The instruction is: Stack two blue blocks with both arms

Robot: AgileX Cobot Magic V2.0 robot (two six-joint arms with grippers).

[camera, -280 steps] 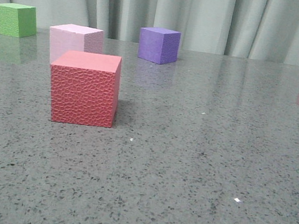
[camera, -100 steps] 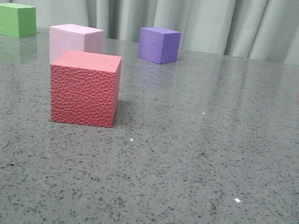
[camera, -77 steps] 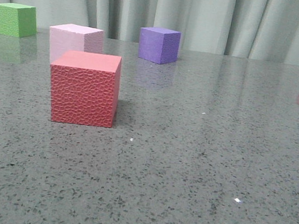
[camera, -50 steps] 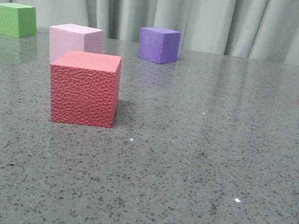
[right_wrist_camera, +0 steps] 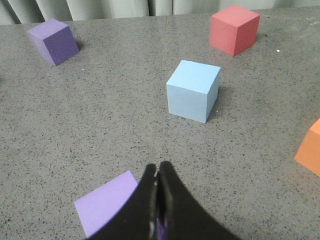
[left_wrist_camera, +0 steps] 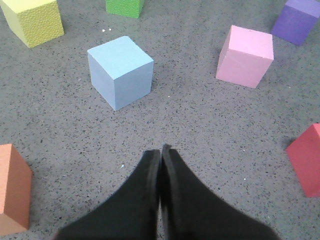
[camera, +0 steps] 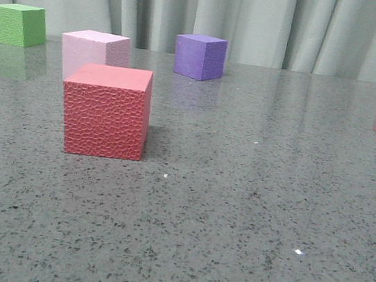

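Blue blocks [left_wrist_camera: 121, 71] [right_wrist_camera: 193, 90] sit unobstructed before each closed, empty gripper [left_wrist_camera: 160, 150] [right_wrist_camera: 157, 167].

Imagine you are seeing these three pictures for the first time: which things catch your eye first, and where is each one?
In the front view, the textured red cube dominates, standing near the left on the speckled grey table, just in front of a pale pink cube. In each wrist view a blue block sits alone on the table ahead of a black claw. Both the left claw and the right claw are shut and hold nothing.
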